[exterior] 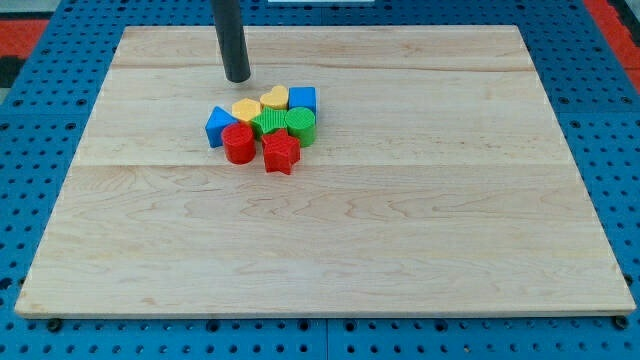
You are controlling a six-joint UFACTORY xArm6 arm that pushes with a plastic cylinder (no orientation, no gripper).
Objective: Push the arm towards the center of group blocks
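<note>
Tip (238,76) of the rod is parked on the wooden board (400,230) just above the cluster toward the view's top, touching nothing, and no jaws are fitted, so nothing is gripped. Packed together below it are a yellow hexagon-ish block (245,108), yellow heart (275,97), blue cube (303,99), blue triangle-ish block (219,125), two green blocks (268,123) (301,125), red cylinder (238,143) and red star (281,152).

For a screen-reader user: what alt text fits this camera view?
My tip rests just above a tight cluster of eight small blocks on a wooden board, apart from them. The cluster holds blue, yellow, green and red blocks, including a yellow heart and a red star.
</note>
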